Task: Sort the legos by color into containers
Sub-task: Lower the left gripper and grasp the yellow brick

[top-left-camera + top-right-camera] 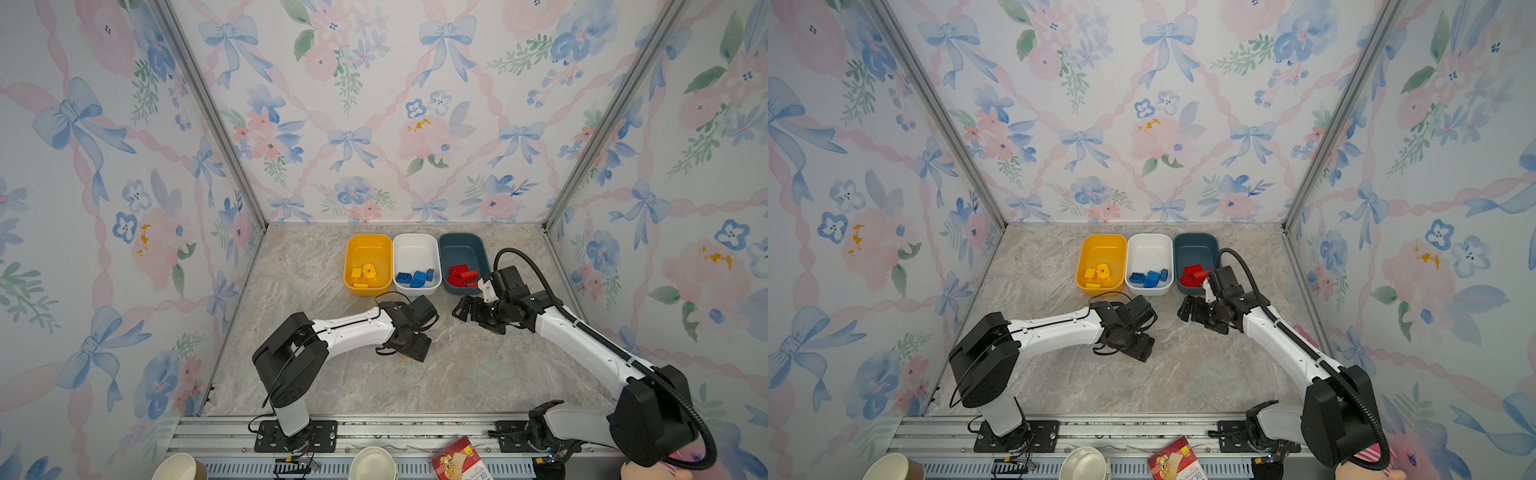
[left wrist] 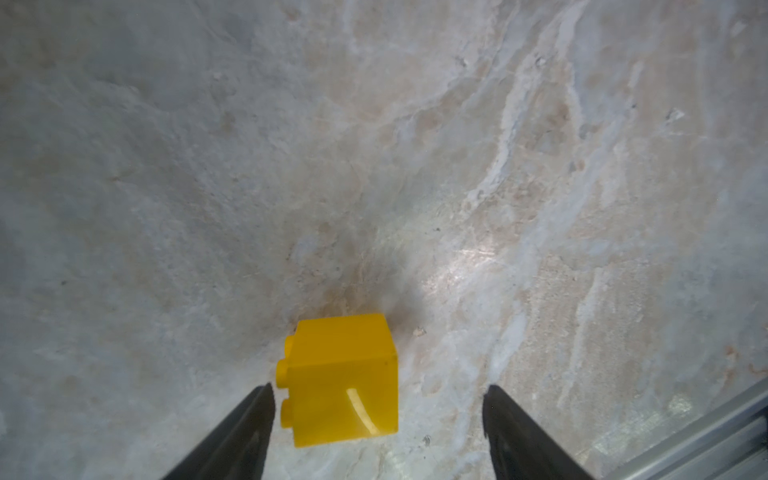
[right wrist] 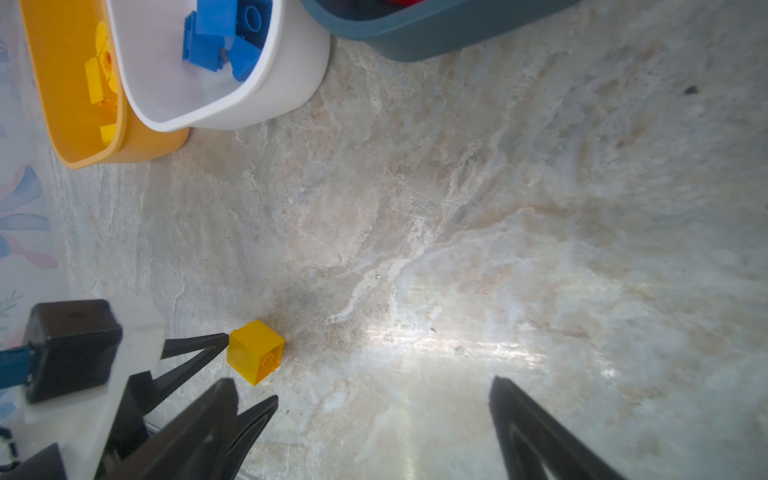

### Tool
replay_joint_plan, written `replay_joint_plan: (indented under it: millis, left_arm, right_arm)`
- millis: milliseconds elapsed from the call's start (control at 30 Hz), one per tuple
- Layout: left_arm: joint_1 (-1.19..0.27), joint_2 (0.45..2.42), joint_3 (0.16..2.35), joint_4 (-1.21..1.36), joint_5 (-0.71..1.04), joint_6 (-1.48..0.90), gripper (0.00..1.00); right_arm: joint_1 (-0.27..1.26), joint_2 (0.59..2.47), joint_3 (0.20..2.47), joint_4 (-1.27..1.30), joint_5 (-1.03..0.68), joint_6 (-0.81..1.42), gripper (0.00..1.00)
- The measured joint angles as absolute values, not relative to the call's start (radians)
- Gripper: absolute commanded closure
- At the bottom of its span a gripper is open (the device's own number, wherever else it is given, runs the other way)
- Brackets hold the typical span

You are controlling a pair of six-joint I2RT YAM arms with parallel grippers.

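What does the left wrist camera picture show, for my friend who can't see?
A yellow lego brick lies on its side on the marble-look table, between the two black fingers of the open left hand. A metal rail shows at the picture's edge.

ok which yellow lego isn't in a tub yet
The yellow cube on its side on the table, between the left gripper's open fingers; the other yellow legos sit in the yellow-orange tub.

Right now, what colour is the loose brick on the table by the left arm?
Yellow. The brick shows best in the left wrist view.
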State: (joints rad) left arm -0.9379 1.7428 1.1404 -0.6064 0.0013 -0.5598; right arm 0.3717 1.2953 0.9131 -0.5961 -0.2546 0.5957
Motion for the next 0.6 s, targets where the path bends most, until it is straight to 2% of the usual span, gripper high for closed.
replay_joint_plan:
  millis: [333, 600]
  left_arm:
    - [-0.938, 1.777, 1.140, -0.607, -0.038, -0.561, 0.26]
    - [-0.938, 1.816, 1.141, -0.607, -0.070, -0.558, 0.42]
  right_arm:
    - [0.367, 1.281, 0.896, -0.589, -0.255, 0.596, 0.03]
    - [0.367, 1.281, 0.896, -0.587, -0.255, 0.599, 0.03]
